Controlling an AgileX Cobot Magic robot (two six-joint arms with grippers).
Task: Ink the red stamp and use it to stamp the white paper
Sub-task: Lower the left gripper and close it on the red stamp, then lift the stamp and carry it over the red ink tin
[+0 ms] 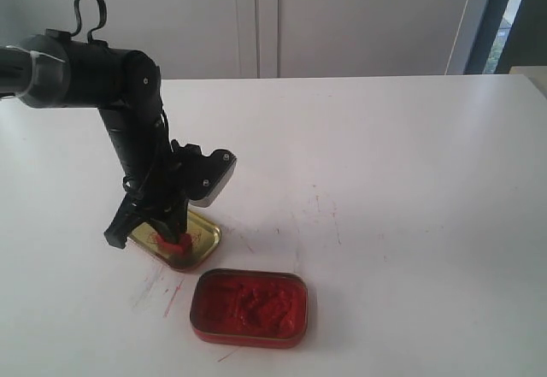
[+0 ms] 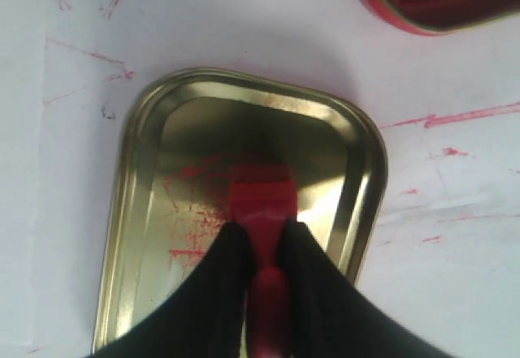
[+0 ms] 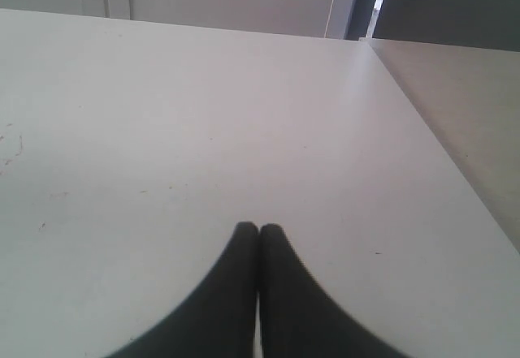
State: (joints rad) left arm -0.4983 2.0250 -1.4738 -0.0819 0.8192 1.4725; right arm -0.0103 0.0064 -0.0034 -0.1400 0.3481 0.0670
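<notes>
My left gripper is shut on the red stamp, whose square base points down into the gold-coloured tin lid. In the exterior view the red stamp sits in the lid under the left gripper. The red tin of ink paste lies just in front and to the right, apart from the stamp. My right gripper hangs shut and empty over bare table, out of the exterior view. The white paper does not show in any view.
Red ink smears mark the white table around the lid. A corner of the red tin shows in the left wrist view. The table's right edge shows in the right wrist view.
</notes>
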